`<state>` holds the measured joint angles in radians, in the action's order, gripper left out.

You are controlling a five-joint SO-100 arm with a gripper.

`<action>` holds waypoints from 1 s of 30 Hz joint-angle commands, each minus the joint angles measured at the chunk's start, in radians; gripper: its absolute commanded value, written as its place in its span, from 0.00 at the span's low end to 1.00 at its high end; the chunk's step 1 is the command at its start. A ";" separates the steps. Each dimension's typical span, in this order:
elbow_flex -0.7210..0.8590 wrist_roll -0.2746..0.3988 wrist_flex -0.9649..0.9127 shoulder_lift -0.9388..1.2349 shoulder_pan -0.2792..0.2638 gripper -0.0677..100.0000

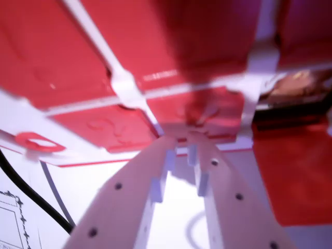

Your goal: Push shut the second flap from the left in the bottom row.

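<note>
A white board (124, 87) holds red flaps in rows and fills the top of the blurred wrist view. My gripper (180, 141) comes up from the bottom edge; its two pale fingers (129, 192) nearly meet at the tips, slightly open with nothing between them. The tips touch the lower edge of a red flap (210, 110) that lies flat against the board. To the wrist view's right, another red flap (293, 174) hangs open, and a picture (295, 85) shows in the opening above it. A further closed flap (104, 127) lies to the left of the tips.
Larger closed red flaps (52, 52) fill the row above. A red ring-shaped tab (39, 141) sticks out at the board's lower left edge. A black cable (31, 197) and a printed sheet (10, 220) lie on the white surface at the bottom left.
</note>
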<state>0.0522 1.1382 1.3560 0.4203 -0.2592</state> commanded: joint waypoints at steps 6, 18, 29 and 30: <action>0.029 0.012 0.060 0.259 -0.012 0.02; 0.334 0.023 0.072 0.615 -0.034 0.02; 0.597 0.041 0.092 0.940 -0.061 0.02; 0.621 0.049 0.092 0.973 -0.061 0.02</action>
<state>0.6489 1.1658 1.4511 1.1674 -0.3160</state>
